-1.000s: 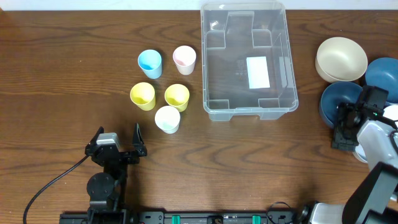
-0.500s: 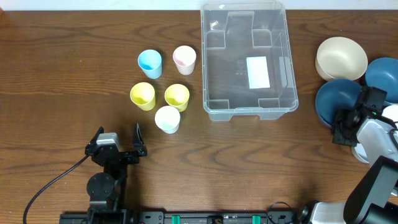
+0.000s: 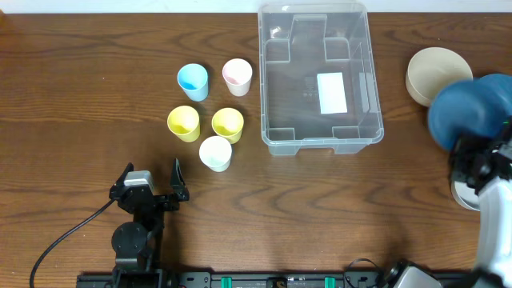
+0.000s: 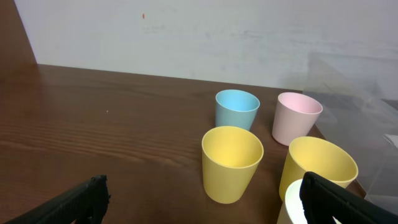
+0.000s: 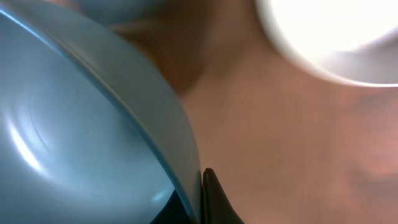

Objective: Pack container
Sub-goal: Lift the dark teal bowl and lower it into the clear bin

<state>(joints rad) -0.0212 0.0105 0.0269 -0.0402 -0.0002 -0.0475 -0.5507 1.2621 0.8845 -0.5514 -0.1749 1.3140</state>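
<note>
The container point(image 3: 276, 96) is a clear bin with a white label point(image 3: 332, 93), standing empty at the top centre of the table. My right gripper point(image 3: 480, 158) is at the far right, shut on the rim of a dark blue bowl point(image 3: 469, 109) that hangs tilted above the table. In the right wrist view the blue bowl point(image 5: 81, 124) fills the left, with two black fingertips pinching its rim. My left gripper point(image 3: 152, 186) rests open near the front left, holding nothing; its two fingers frame the cups in the left wrist view point(image 4: 202, 208).
Several small cups stand left of the container: blue point(image 3: 192, 82), pink point(image 3: 237, 77), two yellow point(image 3: 183, 123) point(image 3: 227, 125) and white point(image 3: 214, 153). A beige bowl point(image 3: 428, 72) sits right of the container. A white bowl point(image 5: 336, 37) lies beneath the right arm.
The right gripper shut on the blue bowl's rim and raised it, tilting it and carrying it up and right. The left arm stayed still.
</note>
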